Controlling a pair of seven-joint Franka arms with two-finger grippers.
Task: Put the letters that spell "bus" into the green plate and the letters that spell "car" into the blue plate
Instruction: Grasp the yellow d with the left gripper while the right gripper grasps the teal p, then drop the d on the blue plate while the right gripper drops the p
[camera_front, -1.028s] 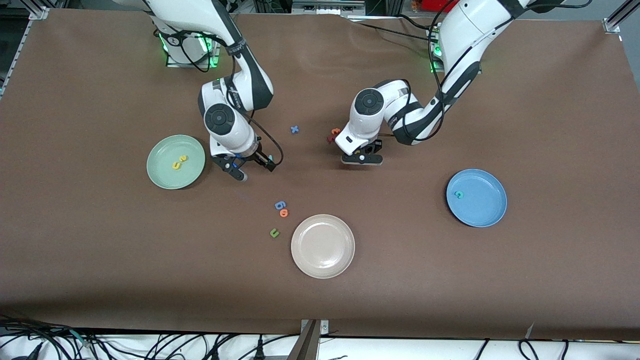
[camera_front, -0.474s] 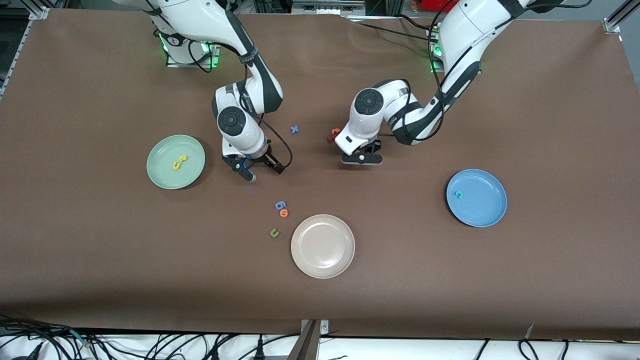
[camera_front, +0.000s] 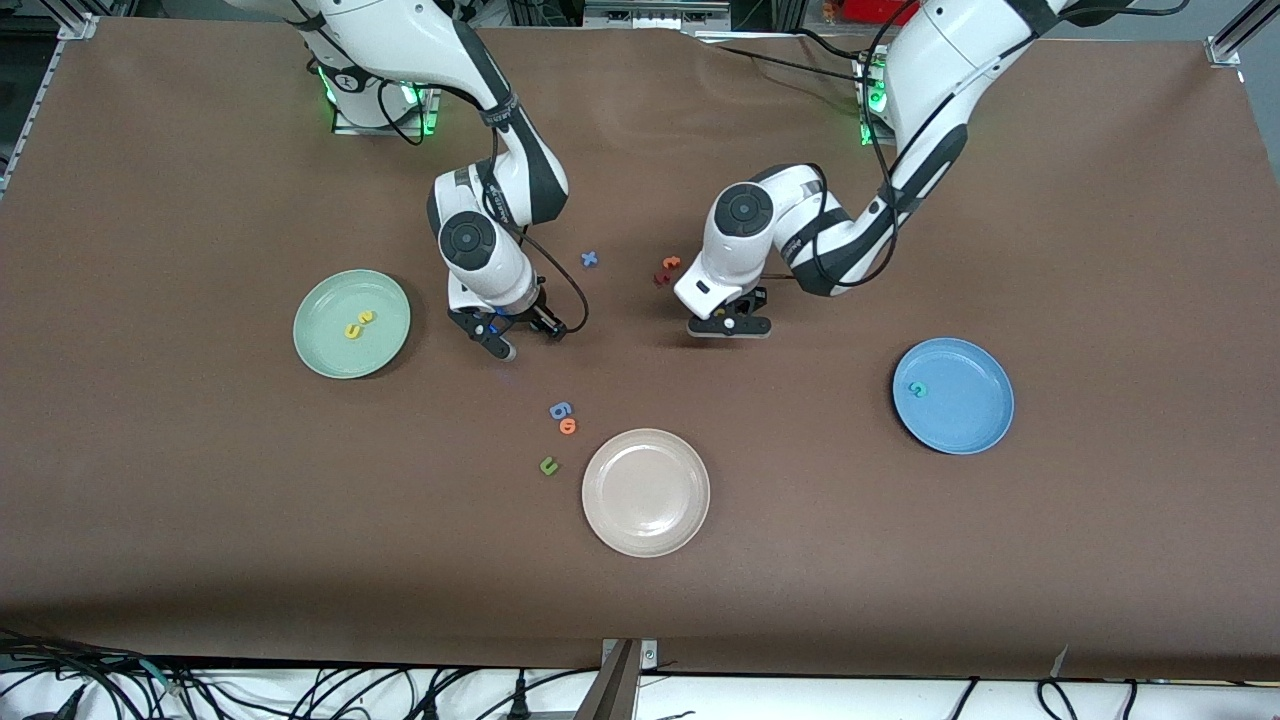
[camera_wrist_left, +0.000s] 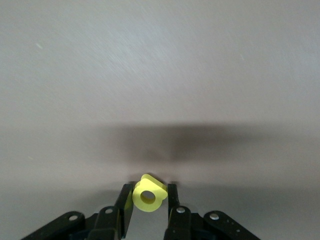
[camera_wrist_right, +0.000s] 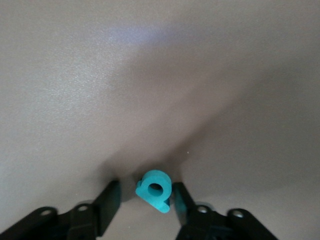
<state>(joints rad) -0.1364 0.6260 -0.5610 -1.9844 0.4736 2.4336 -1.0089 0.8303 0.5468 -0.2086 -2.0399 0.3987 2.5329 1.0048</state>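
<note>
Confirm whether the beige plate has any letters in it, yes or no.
No: in the front view the beige plate holds nothing, while the nearest loose letter, the green u, lies on the table beside it.

- The table (camera_front: 1000, 560) was plain brown.
- The plates were mint green (camera_front: 325, 355), blue (camera_front: 975, 415) and beige (camera_front: 645, 492).
- The gripped letter (camera_wrist_left: 148, 195) was yellow, the letter between the other gripper's open fingers teal.
- The gripper fingers (camera_wrist_right: 105, 202) were black.
</note>
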